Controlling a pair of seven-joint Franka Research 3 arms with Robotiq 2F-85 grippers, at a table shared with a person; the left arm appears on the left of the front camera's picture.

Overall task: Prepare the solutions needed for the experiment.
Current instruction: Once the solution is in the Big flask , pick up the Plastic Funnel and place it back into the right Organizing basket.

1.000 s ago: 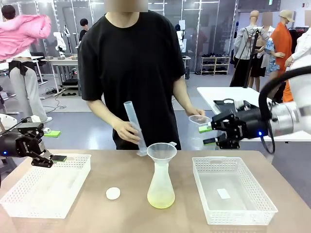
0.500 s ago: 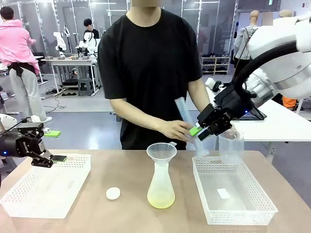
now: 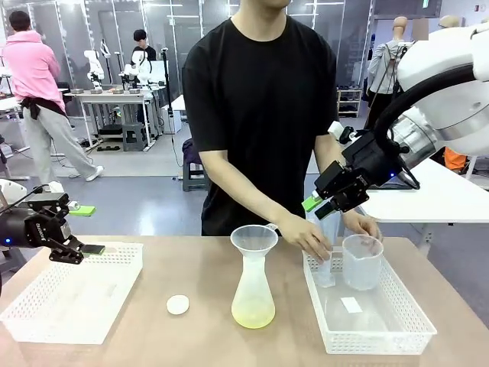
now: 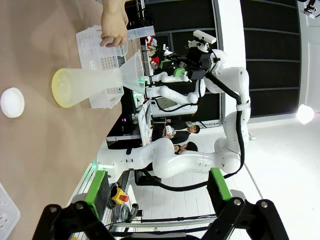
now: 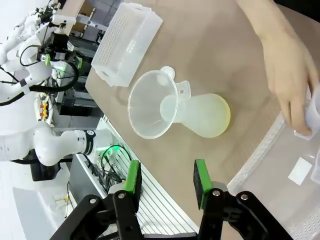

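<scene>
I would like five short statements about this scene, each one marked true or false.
1. A funnel sits in the flask's neck. True.
2. The solution fills the flask to the neck. False: it covers only the bottom.
3. The white cap sits on the funnel. False: it lies on the table.
4. The beaker stands in the right basket. True.
5. The robot's right hand grips the beaker. False: it is open, holding nothing.

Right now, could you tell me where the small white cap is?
Front view: the white cap lies on the table between the left basket and the conical flask.
</scene>
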